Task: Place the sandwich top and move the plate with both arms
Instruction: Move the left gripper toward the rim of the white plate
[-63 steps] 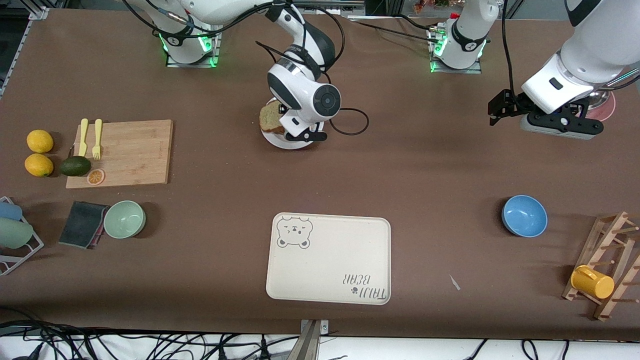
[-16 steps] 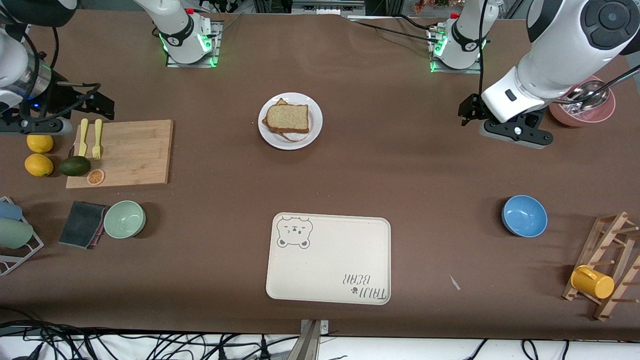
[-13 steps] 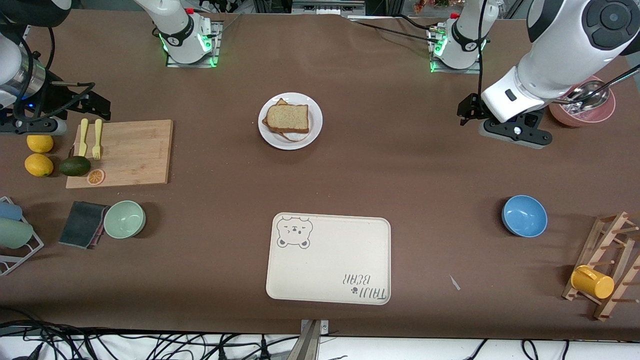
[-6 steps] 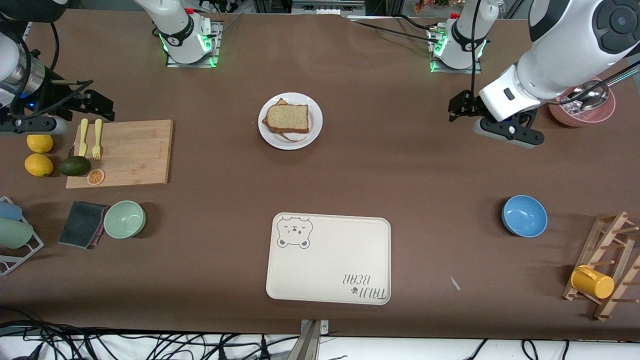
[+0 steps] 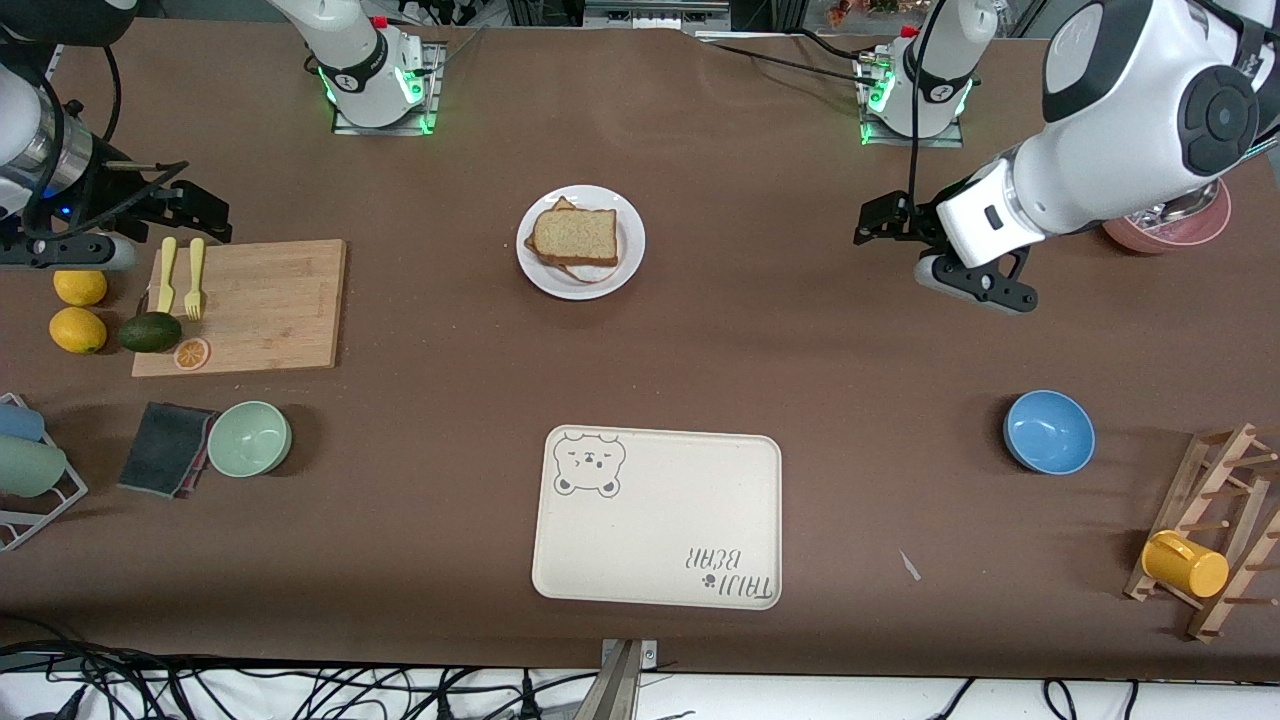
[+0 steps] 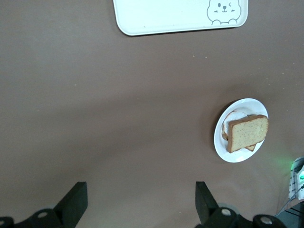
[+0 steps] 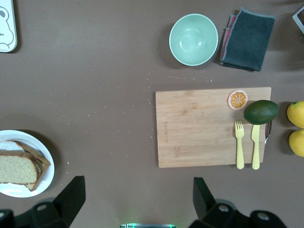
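The sandwich top point(image 5: 574, 236), a tan speckled slice with brown crust, lies flat on the stack on the white plate point(image 5: 628, 262) in the middle of the table. It also shows in the left wrist view point(image 6: 247, 133) and the right wrist view point(image 7: 16, 168). My left gripper point(image 5: 868, 222) is open and empty over bare table, toward the left arm's end from the plate point(image 6: 223, 148). My right gripper point(image 5: 205, 212) is open and empty above the cutting board's corner, well apart from the plate point(image 7: 19, 192).
A cream bear tray point(image 5: 657, 518) lies nearer the camera than the plate. The wooden cutting board point(image 5: 260, 305) holds yellow cutlery point(image 5: 180, 275), with an avocado point(image 5: 151, 332) and lemons point(image 5: 78, 305) beside it. A green bowl point(image 5: 249, 438), blue bowl point(image 5: 1048, 431) and pink bowl point(image 5: 1170, 215) stand around.
The right arm has let go of the slice on the plate and drawn back to the cutting board. In the last second the left gripper has moved toward the plate.
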{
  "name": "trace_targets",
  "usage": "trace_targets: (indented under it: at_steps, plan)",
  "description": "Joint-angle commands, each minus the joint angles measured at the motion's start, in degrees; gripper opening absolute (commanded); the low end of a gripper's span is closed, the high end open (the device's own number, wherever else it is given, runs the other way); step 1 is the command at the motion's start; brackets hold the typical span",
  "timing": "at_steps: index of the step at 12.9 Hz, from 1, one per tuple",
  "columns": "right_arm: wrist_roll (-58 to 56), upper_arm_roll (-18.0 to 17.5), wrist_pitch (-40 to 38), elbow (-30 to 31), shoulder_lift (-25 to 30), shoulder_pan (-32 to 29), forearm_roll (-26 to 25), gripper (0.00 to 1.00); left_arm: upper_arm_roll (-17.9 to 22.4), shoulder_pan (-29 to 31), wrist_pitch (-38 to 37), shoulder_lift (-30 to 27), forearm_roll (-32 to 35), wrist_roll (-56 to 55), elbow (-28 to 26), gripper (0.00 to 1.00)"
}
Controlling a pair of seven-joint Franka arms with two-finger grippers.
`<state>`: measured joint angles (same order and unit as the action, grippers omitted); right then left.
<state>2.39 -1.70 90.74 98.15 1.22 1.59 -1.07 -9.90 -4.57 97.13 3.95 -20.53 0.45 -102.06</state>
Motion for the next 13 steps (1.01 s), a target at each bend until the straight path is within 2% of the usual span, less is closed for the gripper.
trace_targets:
  at_steps: [1, 4, 9, 12, 13]
  plan:
    - [0.7, -0.2, -0.3, -0.9, -0.7, -0.3, 0.8, 1.00, -0.1, 0.4, 1.0, 1.4, -5.1, 1.9, -0.3, 1.00]
    - [0.7, -0.2, -0.3, -0.9, -0.7, -0.4, 0.8, 1.00, -0.6, -0.4, 4.5, 6.1, -7.2, 1.9, -0.4, 1.00]
    - [0.7, -0.3, -0.5, -0.9, -0.7, -0.3, 0.7, 1.00, -7.7, -0.5, 15.3, 16.6, -11.3, 3.4, -0.9, 1.00]
    - [0.6, -0.3, -0.4, -0.9, -0.7, -0.4, 0.7, 1.00, -8.2, -0.9, 18.7, 25.3, -18.7, 18.1, -0.9, 1.00]
    - [0.6, -0.3, -0.4, -0.9, -0.7, -0.4, 0.7, 1.00, -8.3, -1.7, 19.7, 27.1, -20.9, 19.4, -0.9, 1.00]
